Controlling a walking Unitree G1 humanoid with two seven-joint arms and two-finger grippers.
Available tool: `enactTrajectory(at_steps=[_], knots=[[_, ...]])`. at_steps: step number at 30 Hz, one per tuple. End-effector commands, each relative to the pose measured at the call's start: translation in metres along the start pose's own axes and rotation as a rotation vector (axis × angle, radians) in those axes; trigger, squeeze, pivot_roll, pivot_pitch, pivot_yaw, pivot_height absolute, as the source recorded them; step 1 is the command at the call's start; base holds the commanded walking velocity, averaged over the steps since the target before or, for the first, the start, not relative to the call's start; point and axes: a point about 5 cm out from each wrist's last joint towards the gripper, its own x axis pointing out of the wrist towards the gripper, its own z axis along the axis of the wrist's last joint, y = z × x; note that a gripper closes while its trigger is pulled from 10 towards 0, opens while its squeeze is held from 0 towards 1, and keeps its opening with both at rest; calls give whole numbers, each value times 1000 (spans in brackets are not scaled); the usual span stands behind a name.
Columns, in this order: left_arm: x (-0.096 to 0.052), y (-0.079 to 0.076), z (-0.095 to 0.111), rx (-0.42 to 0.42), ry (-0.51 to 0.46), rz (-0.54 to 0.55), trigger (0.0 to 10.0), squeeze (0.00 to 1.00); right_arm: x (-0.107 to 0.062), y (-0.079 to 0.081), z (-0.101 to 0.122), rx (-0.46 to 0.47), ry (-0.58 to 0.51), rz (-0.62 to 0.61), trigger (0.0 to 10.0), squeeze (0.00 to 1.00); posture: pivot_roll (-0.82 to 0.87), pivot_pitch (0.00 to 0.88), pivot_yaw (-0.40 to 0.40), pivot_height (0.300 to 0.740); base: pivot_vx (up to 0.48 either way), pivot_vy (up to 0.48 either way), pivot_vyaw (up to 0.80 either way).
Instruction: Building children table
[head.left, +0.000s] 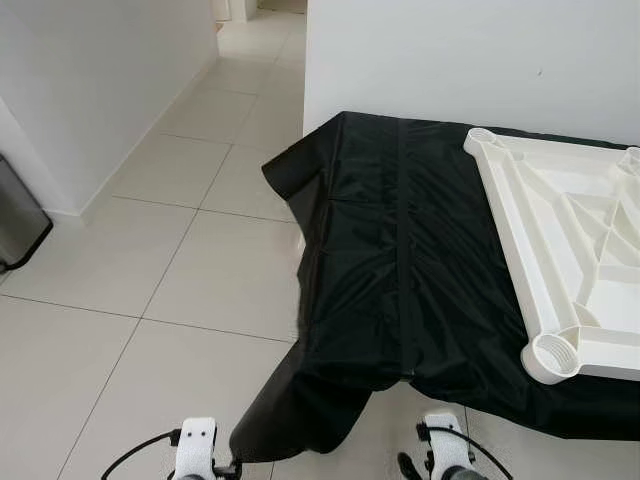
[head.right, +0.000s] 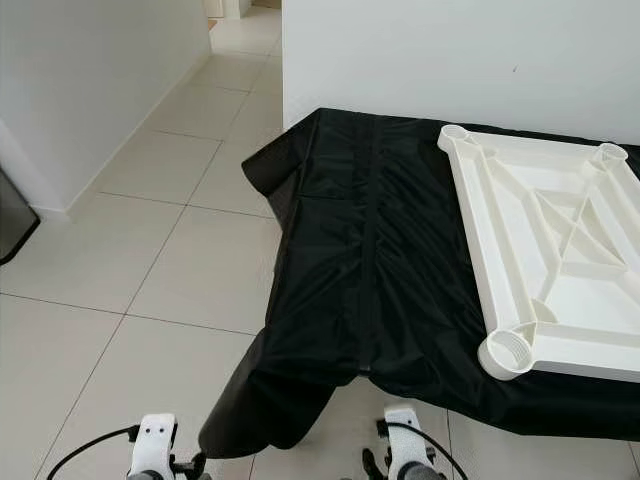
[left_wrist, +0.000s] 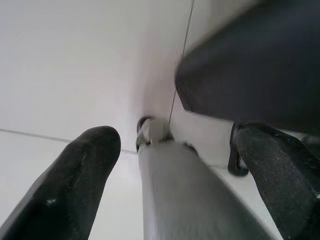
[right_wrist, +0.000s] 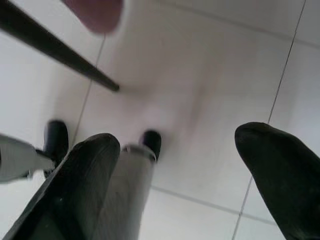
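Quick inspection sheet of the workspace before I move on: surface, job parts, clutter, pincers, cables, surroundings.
Surface: black sheet draped over a raised table, its near left corner rumpled.
Job's things: white plastic tabletop lying underside up on the sheet's right part, round leg sockets at its corners, no legs fitted.
Clutter: nothing seen on the sheet beside the tabletop.
Pincers: left pincer and right pincer both open, hanging high over the tiles, holding nothing.
Cables: black cable looping off the left wrist, another at the right wrist.
Surroundings: white wall behind the sheet, hallway to the left, grey bin at the far left.
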Motion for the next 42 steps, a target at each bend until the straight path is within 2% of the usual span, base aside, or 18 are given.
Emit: enactTrajectory(at_steps=[1,5,9,20,30,42], knots=[[1,-6,6,-25,-30,-107,10000,0,0,3,-3,29,3,4,10000,0,-21,39,-14,740,0,0,0],[2,-8,13,-25,-47,-114,10000,0,1,5,-1,25,-1,11,10000,0,-14,37,-16,740,0,0,0],[3,-9,12,-13,-39,-114,10000,0,1,6,0,24,-1,14,10000,0,-13,36,-15,740,0,0,0],[-2,-5,-8,-29,19,-100,10000,0,-1,5,-5,31,9,12,10000,0,-13,42,-14,740,0,0,0],[-3,-4,-11,-33,29,-96,10000,0,-1,4,-6,28,17,11,10000,0,-13,46,-15,740,0,0,0],[-3,-4,-11,-34,36,-96,10000,0,-2,4,-8,31,19,9,10000,0,-17,50,-11,740,-263,0,0]])
